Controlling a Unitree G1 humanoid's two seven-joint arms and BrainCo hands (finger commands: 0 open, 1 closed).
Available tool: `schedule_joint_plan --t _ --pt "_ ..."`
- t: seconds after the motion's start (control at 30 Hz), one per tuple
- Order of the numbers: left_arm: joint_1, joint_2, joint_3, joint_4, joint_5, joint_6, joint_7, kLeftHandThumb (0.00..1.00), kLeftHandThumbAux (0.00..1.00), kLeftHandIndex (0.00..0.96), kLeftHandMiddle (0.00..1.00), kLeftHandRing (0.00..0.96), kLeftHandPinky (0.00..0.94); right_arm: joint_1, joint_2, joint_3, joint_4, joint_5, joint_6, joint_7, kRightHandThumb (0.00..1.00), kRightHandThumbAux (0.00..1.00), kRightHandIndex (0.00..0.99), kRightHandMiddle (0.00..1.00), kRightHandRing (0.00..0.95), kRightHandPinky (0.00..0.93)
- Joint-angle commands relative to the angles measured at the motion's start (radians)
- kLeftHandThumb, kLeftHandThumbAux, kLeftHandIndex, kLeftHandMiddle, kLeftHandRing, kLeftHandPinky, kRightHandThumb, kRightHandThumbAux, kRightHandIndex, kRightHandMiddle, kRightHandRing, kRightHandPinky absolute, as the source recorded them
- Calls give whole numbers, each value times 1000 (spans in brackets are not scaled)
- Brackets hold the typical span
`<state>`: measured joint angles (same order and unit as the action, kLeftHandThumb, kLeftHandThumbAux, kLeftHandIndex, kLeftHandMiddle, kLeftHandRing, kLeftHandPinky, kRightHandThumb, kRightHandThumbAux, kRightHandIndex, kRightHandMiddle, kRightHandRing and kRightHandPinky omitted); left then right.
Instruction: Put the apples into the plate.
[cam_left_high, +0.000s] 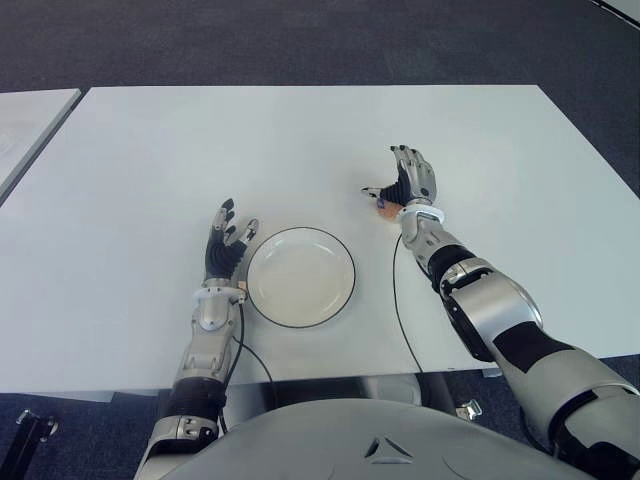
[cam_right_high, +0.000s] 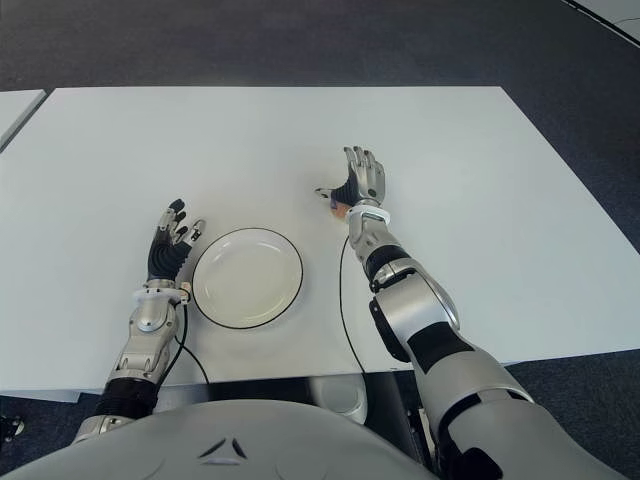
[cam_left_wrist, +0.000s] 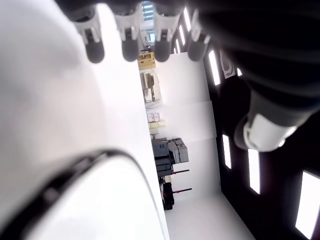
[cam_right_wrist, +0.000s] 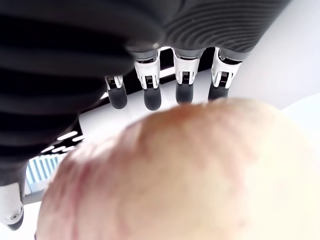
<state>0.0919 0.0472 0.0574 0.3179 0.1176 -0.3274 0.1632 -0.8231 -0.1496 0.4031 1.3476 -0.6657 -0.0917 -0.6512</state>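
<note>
Counter (cam_left_high: 150, 150): white, carries all items.

Plate (cam_left_high: 300, 277): white, dark rim, nothing in it, near the counter's near edge, about midway along it.

Apple (cam_left_high: 384, 207): pale yellow with red blush, on the counter beyond the plate and toward the right edge, well apart from it. Mostly hidden under my palm; my wrist view shows it close below.

My right hand (cam_left_high: 402, 187): over the apple, fingers (cam_right_wrist: 151, 92) straight and spread, thumb out sideways, not closed on the fruit.

My left hand (cam_left_high: 227, 243): just beside the plate's left rim, fingers extended and apart, holding nothing.
</note>
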Motion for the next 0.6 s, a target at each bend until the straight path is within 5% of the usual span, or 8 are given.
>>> schedule_joint_plan --t 0.03,0.6 --pt "9 -4 0 -10 6 17 10 0 560 0 0 0 0 25 9 5 4 8 1 8 27 550 0 0 0 0" --pt "11 -6 5 -24 -13 22 0 0 569 0 0 0 0 55 19 11 -4 11 -18 7 17 564 0 0 0 0"
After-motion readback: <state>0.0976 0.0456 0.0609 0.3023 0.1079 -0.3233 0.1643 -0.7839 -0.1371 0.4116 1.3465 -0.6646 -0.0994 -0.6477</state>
